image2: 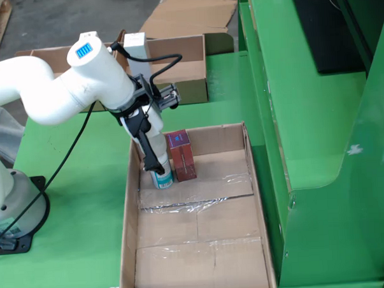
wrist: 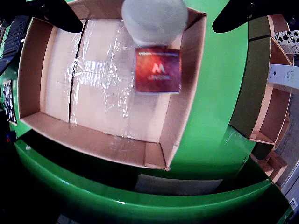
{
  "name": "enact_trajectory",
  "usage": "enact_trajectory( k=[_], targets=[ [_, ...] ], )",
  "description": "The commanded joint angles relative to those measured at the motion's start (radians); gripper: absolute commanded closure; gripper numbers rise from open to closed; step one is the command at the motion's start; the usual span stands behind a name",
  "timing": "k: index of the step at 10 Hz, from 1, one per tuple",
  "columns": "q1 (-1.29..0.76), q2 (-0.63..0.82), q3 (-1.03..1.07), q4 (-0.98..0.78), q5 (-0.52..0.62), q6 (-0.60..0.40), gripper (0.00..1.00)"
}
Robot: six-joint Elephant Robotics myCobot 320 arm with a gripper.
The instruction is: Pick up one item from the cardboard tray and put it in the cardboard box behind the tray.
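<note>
In the view from the side, a long cardboard tray (image2: 129,229) lies on the green table. At its far end stand a red box (image2: 182,156) and a small white can with a teal label (image2: 163,179). My gripper (image2: 154,161) hangs right over the can, one black finger (image2: 147,146) reaching down beside it. In the view that rides on the gripper, the can's pale top (wrist: 154,21) sits between the two black fingers (wrist: 60,14), which stand wide apart and clear of it, so the gripper (wrist: 147,25) is open. The red box (wrist: 158,70) stands just below the can, inside the tray (wrist: 30,70).
A cardboard box (image2: 186,87) stands behind the tray, with a white item (image2: 135,41) at its back edge. A raised green ledge (image2: 305,113) runs along the tray's right side. The arm's base (image2: 10,209) and cable are to the left. More cardboard boxes (wrist: 275,107) show at the gripper view's right edge.
</note>
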Motion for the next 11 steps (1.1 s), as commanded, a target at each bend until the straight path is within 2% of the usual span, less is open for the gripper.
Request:
enact_trajectory(
  k=[1,11],
  targets=[
    [0.047,0.004,0.059,0.001,-0.01,0.012,0.0],
    [-0.025,-0.046,0.066,0.008,0.028,-0.01,0.0]
  ],
)
